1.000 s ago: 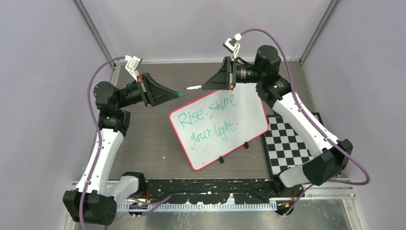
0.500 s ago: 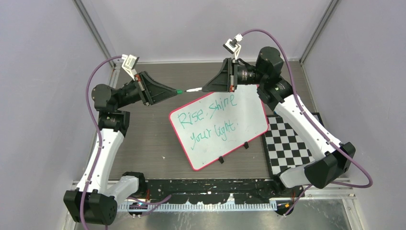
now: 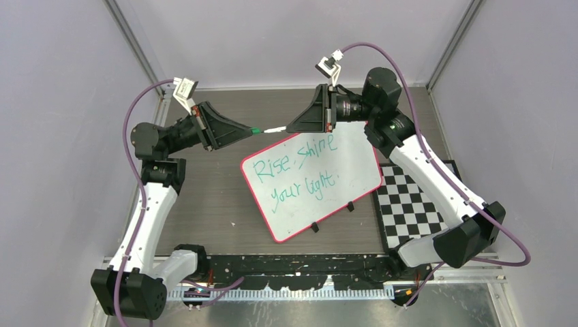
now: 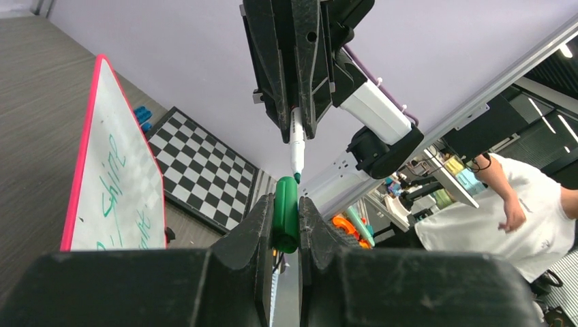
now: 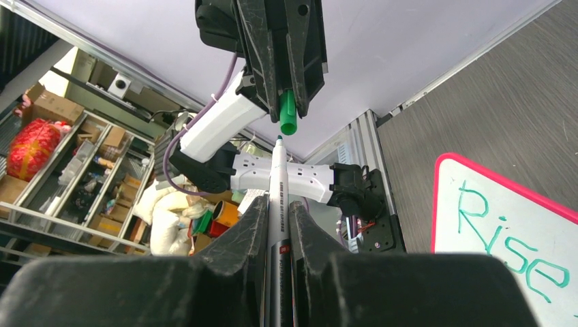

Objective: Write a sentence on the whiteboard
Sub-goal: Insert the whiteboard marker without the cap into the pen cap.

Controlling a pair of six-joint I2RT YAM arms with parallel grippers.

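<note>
Toward the far edge of the tabletop, the left gripper (image 3: 247, 131) is clamped on a green cap (image 3: 255, 131), and the right gripper (image 3: 290, 128) is clamped on a white marker (image 3: 275, 129). The marker's long axis runs left-right, and its teal tip points left at the cap's open end, just beside it. Whether they touch is unclear. The whiteboard (image 3: 354, 170) is propped up mid-table, its long axis slanting from the left toward the far right corner. The sentence (image 3: 296, 170) runs along that axis. A checkerboard mat (image 3: 409, 204) lies by the right edge.
</note>
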